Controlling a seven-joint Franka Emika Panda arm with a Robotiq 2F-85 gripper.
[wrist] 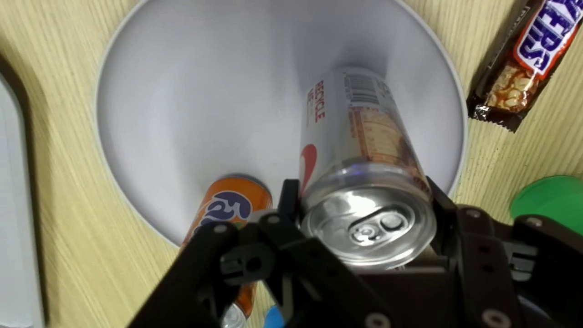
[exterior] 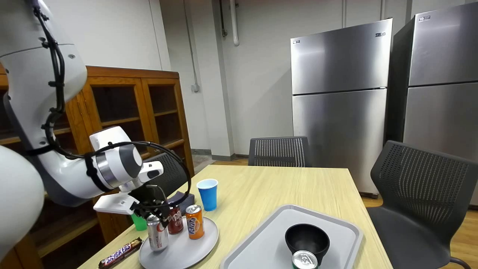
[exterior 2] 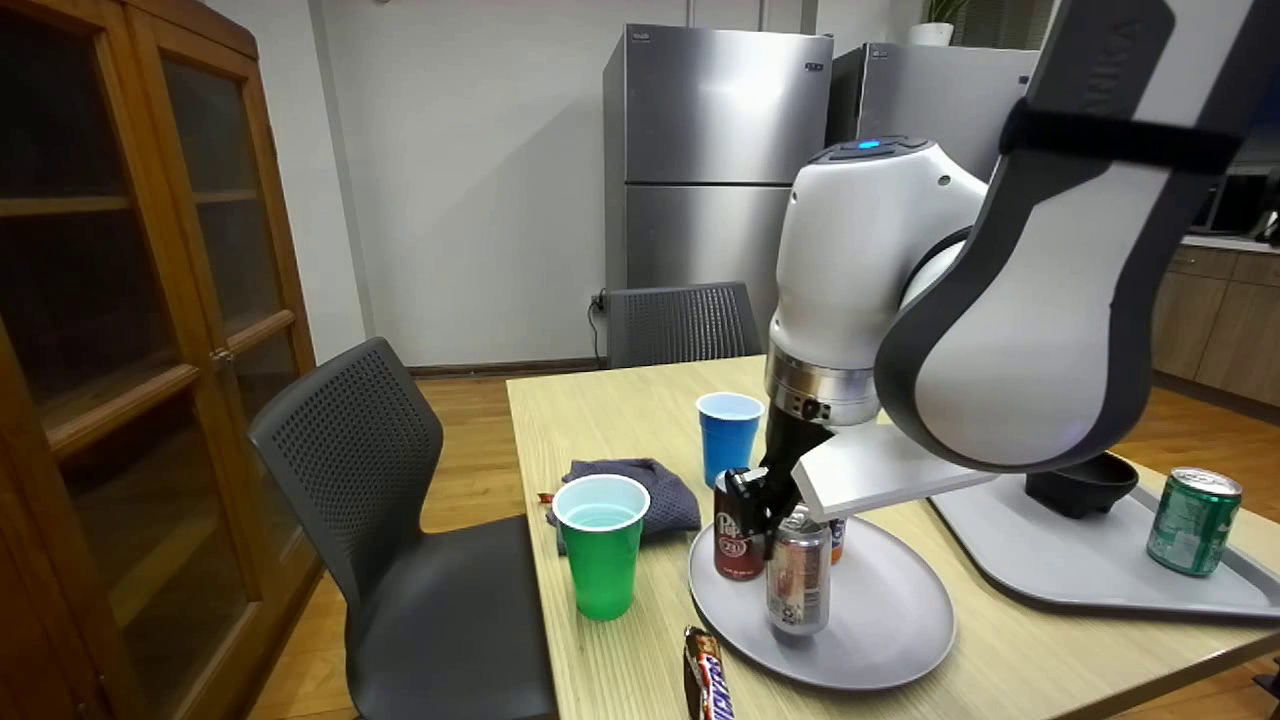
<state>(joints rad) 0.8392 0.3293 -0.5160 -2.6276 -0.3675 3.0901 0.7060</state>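
Black fingers (wrist: 288,202) are gripping a silver can (wrist: 350,146) from both sides near its top, seemingly steadying it, while a gray plate (wrist: 205,105) is supporting its base.

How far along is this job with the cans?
Looks done: the orange can and dark red can stand on the round plate. In hand: the gripper is closed on the silver can, roughly upright at that plate; whether it rests there is hard to tell. Perhaps left: letting go of it, and the green can, which sits on the tray.
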